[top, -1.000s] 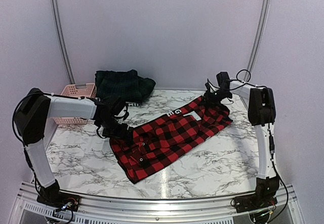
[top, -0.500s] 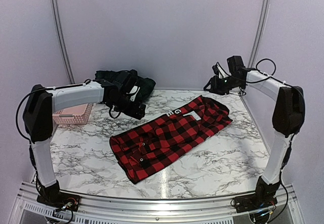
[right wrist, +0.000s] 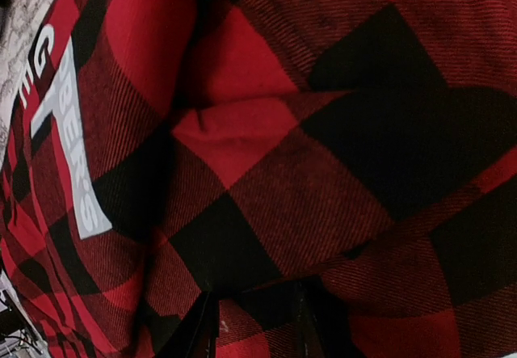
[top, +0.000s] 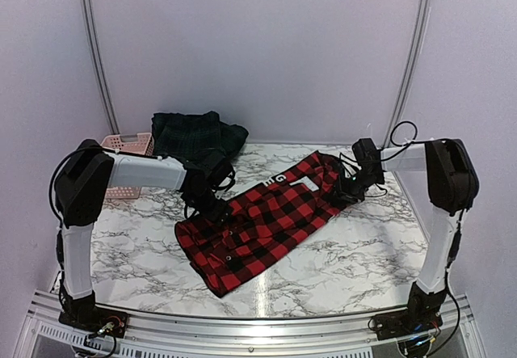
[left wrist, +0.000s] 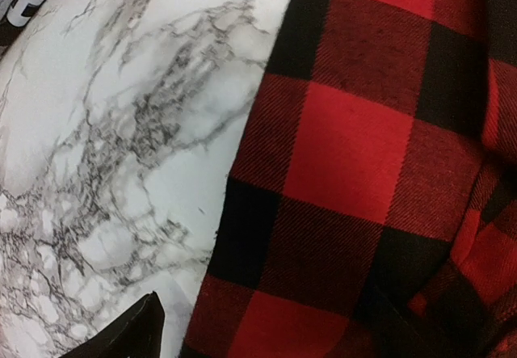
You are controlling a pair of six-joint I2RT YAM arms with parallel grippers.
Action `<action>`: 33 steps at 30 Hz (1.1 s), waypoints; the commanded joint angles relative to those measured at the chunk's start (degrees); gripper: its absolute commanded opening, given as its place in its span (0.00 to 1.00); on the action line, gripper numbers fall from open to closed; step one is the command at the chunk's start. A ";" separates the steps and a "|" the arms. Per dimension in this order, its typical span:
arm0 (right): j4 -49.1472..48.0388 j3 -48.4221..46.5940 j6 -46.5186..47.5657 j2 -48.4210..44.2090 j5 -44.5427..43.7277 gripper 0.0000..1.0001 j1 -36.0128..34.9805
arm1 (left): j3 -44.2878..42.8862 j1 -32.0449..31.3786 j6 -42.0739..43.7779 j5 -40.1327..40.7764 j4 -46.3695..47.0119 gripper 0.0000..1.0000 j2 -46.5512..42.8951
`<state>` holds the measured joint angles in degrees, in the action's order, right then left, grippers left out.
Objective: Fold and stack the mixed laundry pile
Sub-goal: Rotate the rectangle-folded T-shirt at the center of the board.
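Looks down on red-and-black checked shirt (left wrist: pixel 363 156) lying on marble table (left wrist: pixel 105 172), one dark fingertip (left wrist: pixel 133 335) just beside its edge.

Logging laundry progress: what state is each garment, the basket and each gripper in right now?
red-and-black checked shirt: spread open on the table, unfolded, right end rumpled.
dark green plaid piece: bunched at the back, not folded.
pink basket: upright, inside not visible.
left gripper: open, at the shirt's left edge.
right gripper: on the shirt's right end, grip unclear.
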<state>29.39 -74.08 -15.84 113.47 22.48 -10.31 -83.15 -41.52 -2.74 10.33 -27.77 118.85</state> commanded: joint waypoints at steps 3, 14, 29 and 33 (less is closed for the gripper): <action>-1.64 -13.92 4.86 13.47 -2.83 0.31 -0.40 | 12.81 -10.83 -4.40 2.49 -2.41 0.91 -5.27; 4.46 -38.60 9.33 16.01 6.92 0.34 -2.97 | 12.98 -18.94 -16.67 4.19 -4.60 0.99 -19.10; -6.59 2.29 -1.34 -6.58 8.51 0.35 -9.85 | -3.01 -9.01 -16.27 -9.49 3.66 0.99 -7.37; -9.26 2.77 -1.16 -1.23 7.47 0.34 -10.18 | -4.25 -8.68 -17.58 -12.15 3.75 0.99 -2.92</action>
<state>24.93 -70.48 -15.49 108.12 31.00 -19.92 -85.97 -50.00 -19.75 2.57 -23.64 111.83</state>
